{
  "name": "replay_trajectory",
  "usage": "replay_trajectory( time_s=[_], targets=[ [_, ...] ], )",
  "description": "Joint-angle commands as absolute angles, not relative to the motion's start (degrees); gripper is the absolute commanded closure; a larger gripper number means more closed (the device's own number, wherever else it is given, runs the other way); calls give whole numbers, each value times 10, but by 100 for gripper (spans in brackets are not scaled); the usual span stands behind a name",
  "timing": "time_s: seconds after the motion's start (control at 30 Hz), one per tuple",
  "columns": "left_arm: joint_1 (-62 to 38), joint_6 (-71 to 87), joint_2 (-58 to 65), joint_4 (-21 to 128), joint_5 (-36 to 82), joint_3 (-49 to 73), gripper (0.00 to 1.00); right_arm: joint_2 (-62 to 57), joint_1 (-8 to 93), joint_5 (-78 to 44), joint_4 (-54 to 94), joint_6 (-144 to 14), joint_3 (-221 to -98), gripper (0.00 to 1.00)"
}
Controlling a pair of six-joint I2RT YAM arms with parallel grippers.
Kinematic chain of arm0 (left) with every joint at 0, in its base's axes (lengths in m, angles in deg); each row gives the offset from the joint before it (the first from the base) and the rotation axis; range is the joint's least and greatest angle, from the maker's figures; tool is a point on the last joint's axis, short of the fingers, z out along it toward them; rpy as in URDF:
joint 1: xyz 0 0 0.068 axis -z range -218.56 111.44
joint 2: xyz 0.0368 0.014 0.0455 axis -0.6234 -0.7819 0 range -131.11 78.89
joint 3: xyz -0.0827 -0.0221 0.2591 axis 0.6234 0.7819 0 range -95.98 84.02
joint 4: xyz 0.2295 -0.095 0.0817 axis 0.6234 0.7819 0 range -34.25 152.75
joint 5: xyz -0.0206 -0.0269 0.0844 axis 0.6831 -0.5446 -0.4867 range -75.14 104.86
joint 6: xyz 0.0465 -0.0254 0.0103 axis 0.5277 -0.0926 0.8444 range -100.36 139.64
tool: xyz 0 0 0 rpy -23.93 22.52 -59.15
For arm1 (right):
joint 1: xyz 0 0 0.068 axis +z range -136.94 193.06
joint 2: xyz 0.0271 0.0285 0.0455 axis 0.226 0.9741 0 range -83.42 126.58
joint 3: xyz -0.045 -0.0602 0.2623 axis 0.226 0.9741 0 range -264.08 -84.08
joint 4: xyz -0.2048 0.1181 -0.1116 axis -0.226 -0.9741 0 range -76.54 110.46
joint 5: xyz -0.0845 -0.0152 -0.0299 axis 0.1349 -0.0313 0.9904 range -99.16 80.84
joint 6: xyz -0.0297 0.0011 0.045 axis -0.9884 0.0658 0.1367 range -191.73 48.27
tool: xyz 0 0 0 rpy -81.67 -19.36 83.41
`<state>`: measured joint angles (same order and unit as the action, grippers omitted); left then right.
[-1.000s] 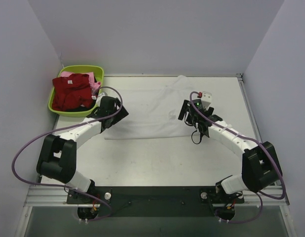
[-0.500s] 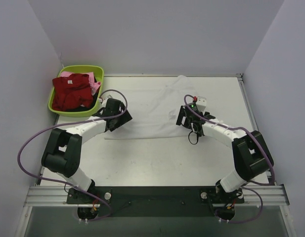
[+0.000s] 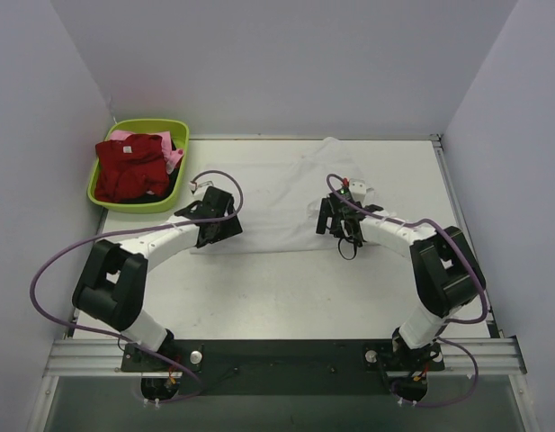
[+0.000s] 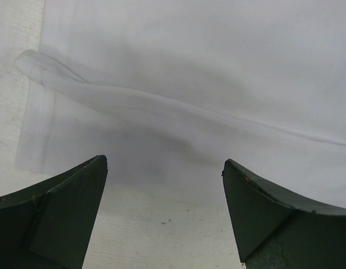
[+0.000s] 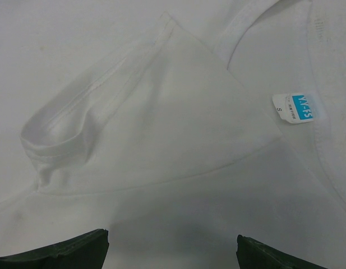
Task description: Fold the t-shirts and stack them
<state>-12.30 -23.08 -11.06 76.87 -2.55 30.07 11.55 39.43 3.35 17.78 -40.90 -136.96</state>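
Note:
A large white t-shirt point(image 3: 273, 198) lies spread flat on the table, partly folded. In the right wrist view, a sleeve point(image 5: 105, 129) is folded over the white t-shirt point(image 5: 178, 151), and its blue neck label point(image 5: 301, 107) shows. My left gripper point(image 3: 225, 222) hovers open at the shirt's near left corner; the left wrist view shows the white t-shirt's hem point(image 4: 189, 84) just beyond the left gripper point(image 4: 164, 168). My right gripper point(image 3: 326, 217) is open over the shirt's right side, and the right wrist view shows nothing between the right gripper's point(image 5: 171, 238) jaws. A dark red t-shirt point(image 3: 131, 166) and a pink one point(image 3: 174, 157) lie in the basin.
The lime-green basin point(image 3: 133, 205) stands at the table's far left corner, close to the left arm. Purple cables loop from both arms. Grey walls enclose the table on three sides.
Both arms have moved: the left gripper moved toward the shirt's near edge, the right gripper moved down over the shirt. Both stayed open.

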Motion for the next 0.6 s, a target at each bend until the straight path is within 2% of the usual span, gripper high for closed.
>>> replay_trajectory(
  time_s=[0.0, 0.27, 0.57],
  targets=[
    [-111, -209, -137, 783, -61, 285, 6, 131, 400, 36, 152, -420, -1387, 0],
    [-99, -208, -211, 764, -77, 295, 6, 146, 401, 37, 145, -417, -1376, 0],
    [-82, -221, -181, 768, -74, 361, 7, 130, 424, 41, 104, -390, -1336, 0]
  ],
)
